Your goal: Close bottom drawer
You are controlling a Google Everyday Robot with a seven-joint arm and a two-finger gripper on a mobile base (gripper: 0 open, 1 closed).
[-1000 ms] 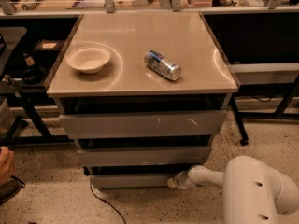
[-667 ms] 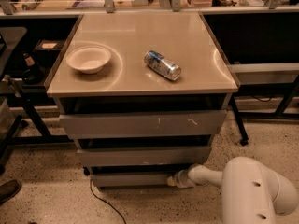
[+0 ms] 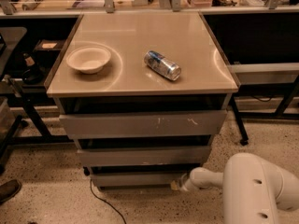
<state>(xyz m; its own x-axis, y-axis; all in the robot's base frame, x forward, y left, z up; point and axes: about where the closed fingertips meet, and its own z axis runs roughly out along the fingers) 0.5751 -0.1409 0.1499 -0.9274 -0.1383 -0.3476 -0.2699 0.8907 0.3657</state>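
Note:
The bottom drawer (image 3: 135,178) is the lowest and narrowest grey front of the cabinet, plain and unmarked, near the floor. Its front sits slightly behind the middle drawer (image 3: 145,155) above it, and no tray interior shows. The gripper (image 3: 176,185) is at the end of my white arm (image 3: 205,177), low at the right end of the bottom drawer's front, touching or almost touching it. The top drawer (image 3: 142,123) with white scratch marks is the widest.
A white bowl (image 3: 88,59) and a lying can (image 3: 162,65) rest on the cabinet top (image 3: 140,78). A black cable (image 3: 103,200) runs on the speckled floor in front. A shoe (image 3: 8,190) is at the lower left. Dark table legs stand on both sides.
The arm and gripper stay at the bottom drawer's right end; the drawer front looks unchanged. The shoe at the lower left is in about the same place.

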